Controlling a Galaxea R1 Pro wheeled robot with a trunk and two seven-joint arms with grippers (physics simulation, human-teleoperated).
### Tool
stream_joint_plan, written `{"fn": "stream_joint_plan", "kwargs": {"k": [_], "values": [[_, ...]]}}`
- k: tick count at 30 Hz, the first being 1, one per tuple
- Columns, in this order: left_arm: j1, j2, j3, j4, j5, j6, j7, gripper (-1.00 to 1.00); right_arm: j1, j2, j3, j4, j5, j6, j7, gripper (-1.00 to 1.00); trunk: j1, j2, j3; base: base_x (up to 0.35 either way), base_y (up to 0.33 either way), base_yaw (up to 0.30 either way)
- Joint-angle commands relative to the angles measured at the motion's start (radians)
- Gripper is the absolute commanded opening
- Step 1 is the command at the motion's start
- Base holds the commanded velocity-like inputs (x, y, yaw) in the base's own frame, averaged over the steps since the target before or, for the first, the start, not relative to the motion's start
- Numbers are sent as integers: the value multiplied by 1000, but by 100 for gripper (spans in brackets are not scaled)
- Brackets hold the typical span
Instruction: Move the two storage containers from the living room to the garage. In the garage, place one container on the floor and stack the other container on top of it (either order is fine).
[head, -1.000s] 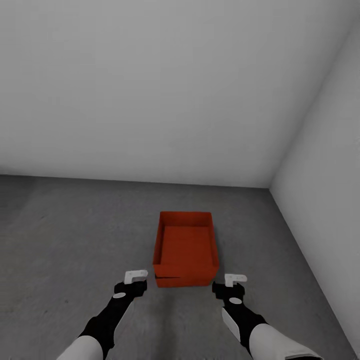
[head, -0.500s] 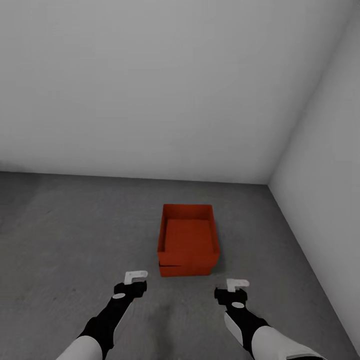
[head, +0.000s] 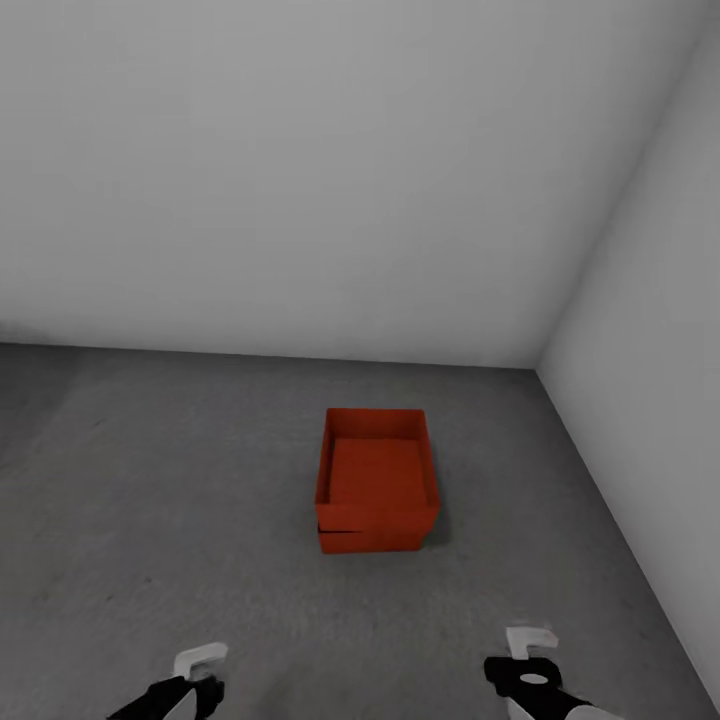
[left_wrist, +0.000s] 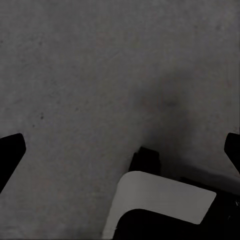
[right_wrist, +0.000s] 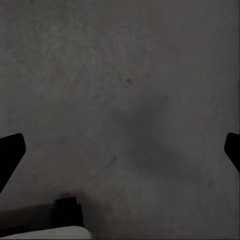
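Two orange-red storage containers stand stacked on the dark grey garage floor near the corner. The upper container sits open-topped and slightly askew on the lower container, of which a strip of front wall shows. My left gripper and right gripper hang low at the head view's bottom edge, well short of the stack and apart from it. Both are open and empty. In each wrist view, the left gripper and right gripper have dark fingertips spread wide over bare concrete.
A plain white back wall meets a white side wall in the corner behind the stack. Open concrete stretches to the left and in front of the containers. A white robot part shows in the left wrist view.
Both arms have drawn back and dropped toward the bottom of the head view, away from the stack. The stacked containers have stayed put since half a second ago.
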Motion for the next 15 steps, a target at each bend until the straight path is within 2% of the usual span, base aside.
{"fn": "stream_joint_plan", "kwargs": {"k": [1,5,9,15], "values": [[0,10,-4,26,20,6,2,100,14,-1,6,3,-1,-1,-2,100,0,-1,-1,0,0,0],[1,29,-3,76,41,4,1,100,38,-2,8,4,0,16,-2,100,0,-1,-1,0,0,0],[5,33,-2,85,42,1,-1,100,64,-2,8,4,4,21,-2,100,0,-1,-1,0,0,0],[24,30,-2,88,39,-1,-2,100,234,4,8,4,65,14,0,100,0,-1,-1,0,0,0]]}}
